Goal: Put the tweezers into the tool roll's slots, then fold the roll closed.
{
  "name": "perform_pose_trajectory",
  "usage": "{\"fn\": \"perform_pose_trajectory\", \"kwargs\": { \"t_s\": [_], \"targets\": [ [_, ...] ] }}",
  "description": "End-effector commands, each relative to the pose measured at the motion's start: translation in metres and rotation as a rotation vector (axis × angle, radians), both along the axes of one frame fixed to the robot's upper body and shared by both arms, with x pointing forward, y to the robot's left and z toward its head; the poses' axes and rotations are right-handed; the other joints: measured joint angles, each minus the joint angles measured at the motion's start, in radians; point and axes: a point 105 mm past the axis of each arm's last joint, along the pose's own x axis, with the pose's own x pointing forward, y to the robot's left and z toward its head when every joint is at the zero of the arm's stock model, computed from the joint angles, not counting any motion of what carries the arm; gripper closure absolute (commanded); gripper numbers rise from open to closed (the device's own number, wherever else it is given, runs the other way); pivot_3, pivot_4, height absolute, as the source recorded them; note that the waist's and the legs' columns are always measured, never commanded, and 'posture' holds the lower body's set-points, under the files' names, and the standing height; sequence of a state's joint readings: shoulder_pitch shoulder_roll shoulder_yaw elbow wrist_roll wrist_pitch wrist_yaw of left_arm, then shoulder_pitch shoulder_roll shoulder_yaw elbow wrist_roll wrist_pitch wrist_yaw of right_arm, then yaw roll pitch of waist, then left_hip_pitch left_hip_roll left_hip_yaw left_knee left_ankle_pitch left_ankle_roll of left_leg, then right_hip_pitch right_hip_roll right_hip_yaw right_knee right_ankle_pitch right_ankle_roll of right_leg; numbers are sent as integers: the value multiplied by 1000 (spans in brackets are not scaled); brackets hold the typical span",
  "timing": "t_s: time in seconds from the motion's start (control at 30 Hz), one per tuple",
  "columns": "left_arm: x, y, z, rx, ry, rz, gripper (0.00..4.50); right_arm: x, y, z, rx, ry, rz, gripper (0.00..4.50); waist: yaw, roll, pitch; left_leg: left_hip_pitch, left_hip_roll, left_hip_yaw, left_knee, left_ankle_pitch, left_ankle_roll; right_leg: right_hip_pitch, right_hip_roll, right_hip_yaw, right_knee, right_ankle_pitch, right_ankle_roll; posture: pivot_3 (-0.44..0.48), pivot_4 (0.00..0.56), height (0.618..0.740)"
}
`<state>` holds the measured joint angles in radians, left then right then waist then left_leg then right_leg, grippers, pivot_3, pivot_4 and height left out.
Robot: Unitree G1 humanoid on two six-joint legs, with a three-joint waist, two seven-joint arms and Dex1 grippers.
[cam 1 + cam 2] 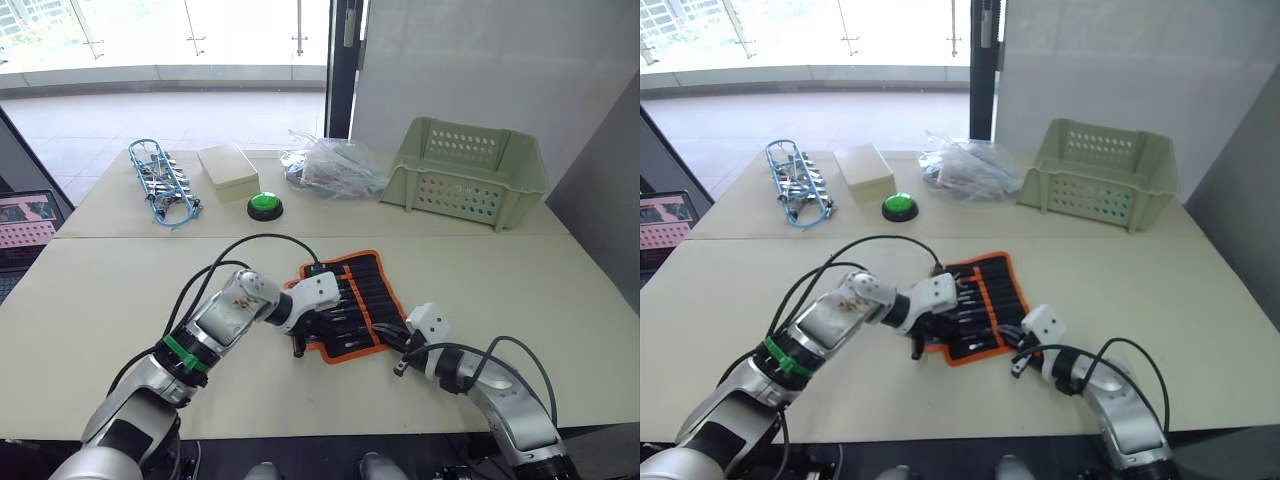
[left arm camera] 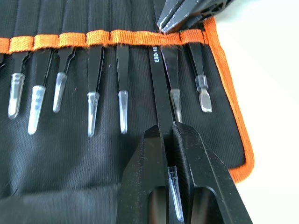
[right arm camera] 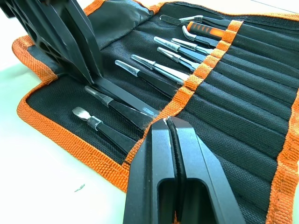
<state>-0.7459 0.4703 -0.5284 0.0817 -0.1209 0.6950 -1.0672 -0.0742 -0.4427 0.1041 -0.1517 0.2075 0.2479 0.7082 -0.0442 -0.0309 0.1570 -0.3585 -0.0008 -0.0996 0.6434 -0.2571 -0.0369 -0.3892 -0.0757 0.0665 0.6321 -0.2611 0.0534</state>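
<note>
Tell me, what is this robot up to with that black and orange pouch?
It is loading tweezers into a tool roll that lies open on the table. The left hand is shut on one black tweezer, feeding it into a slot under the orange band. The right hand is shut, its tips at that band. Several other tweezers already sit in slots. The roll is not folded yet.

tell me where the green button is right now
The green button sits on the far table, between the beige box and the clear plastic bag, beyond and to the left of the open tool roll.
</note>
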Motion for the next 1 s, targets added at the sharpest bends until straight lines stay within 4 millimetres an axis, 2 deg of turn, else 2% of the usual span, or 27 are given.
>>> {"fn": "perform_pose_trajectory", "kwargs": {
  "t_s": [0.03, 0.47, 0.63, 0.7, 0.8, 1.0],
  "targets": [
    [6, -14, 8, -31, -58, -21, 4486, -7, 6, -14, -17, 52, 18, 4500, 1, 0, 0, 0, 0, 0, 0, 0, 0, 0, 0, 0, 0, 0, 0, 0, 150, 740],
    [21, -61, 5, -51, -135, -96, 4486, -11, 4, -19, -23, 61, 6, 4500, 5, 0, 0, 0, -1, 0, 1, 0, 0, 1, 0, 0, 0, 0, 0, 0, 150, 740],
    [25, -64, 6, -53, -156, -88, 4486, -11, 4, -18, -22, 60, 5, 4500, 10, 0, 0, 0, -1, 0, 3, 0, 0, 3, -1, 0, 0, 0, 0, 0, 150, 740],
    [25, -62, 10, -74, -142, -77, 3644, -10, 4, -18, -23, 59, 4, 4500, 10, 0, 0, 0, -1, 0, 4, 0, 0, 3, -1, 0, 0, 0, 1, 0, 150, 740],
    [23, -50, 18, -112, -97, -38, 2702, -9, 5, -18, -22, 57, 4, 4500, 8, 0, 0, 0, -1, 0, 4, 0, 0, 3, -1, 0, 1, 0, 1, 0, 150, 740],
    [27, -1, 50, -198, -79, 109, 727, -7, 5, -16, -22, 48, 11, 4500, -3, 1, 0, 0, 0, -1, 3, 0, 0, 0, 0, 0, 3, 0, 1, 0, 150, 740]
  ]
}}
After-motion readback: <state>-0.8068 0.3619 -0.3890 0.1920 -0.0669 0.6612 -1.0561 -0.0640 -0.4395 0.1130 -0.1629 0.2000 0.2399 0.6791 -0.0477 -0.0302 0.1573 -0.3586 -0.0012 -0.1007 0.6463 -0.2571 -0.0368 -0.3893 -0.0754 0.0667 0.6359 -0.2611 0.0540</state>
